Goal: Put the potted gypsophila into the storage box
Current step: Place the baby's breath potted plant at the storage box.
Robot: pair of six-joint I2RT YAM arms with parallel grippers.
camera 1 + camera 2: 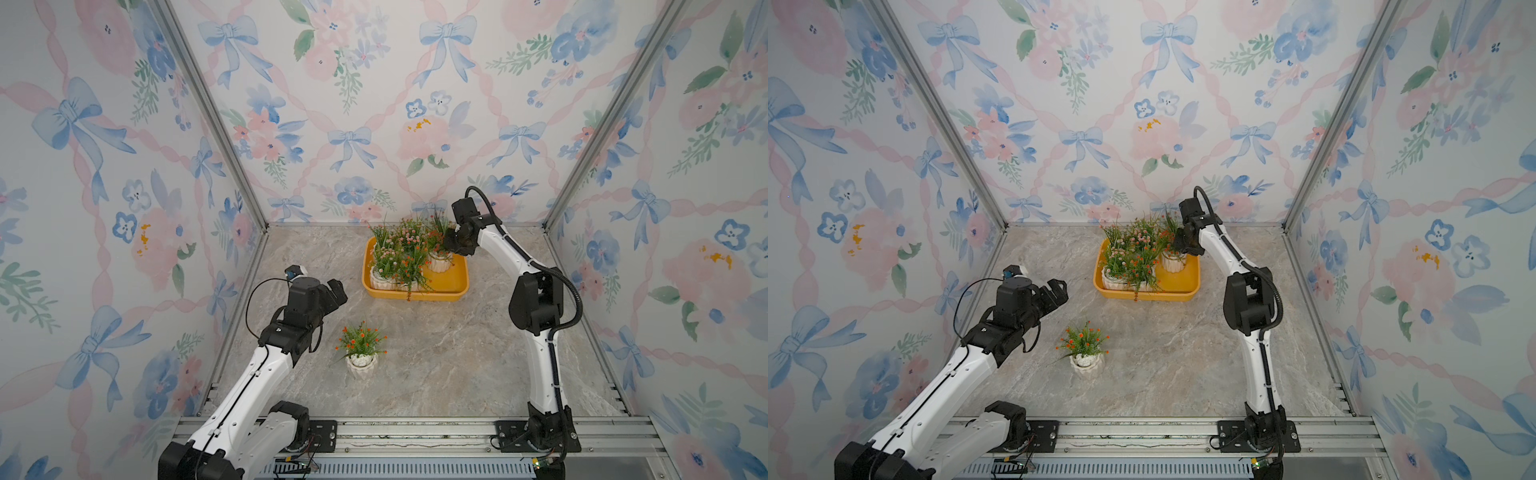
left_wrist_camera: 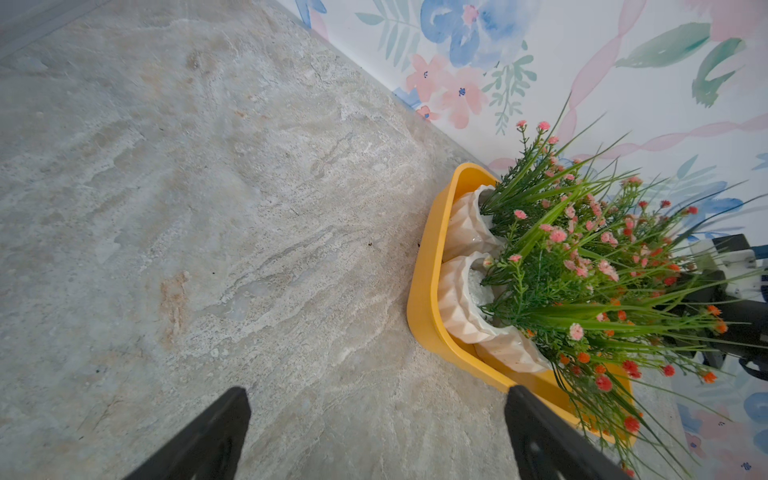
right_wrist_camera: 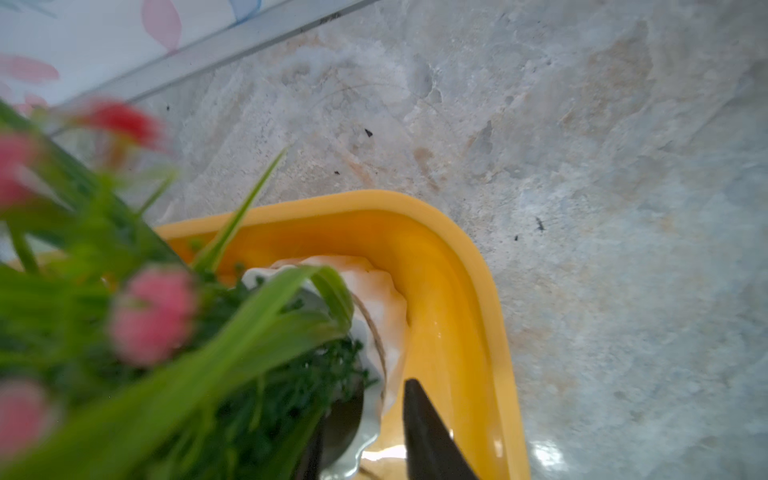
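At the far right corner of the box, the right end effector is down among the sprigs of a flower pot that stands on the box floor close to the wall. Only one finger shows in the right wrist view, just outside the pot's rim with a sliver of yellow between, so I cannot tell whether the grip is let go. The other pots crowd the left half of the box, their leaves hiding the exact count. The left end effector hangs wide apart and empty above the table, off the box's left side. The last pot stands upright out on the table, well apart from the box. By my reckoning the job is nearly done, with only that one pot left to carry over
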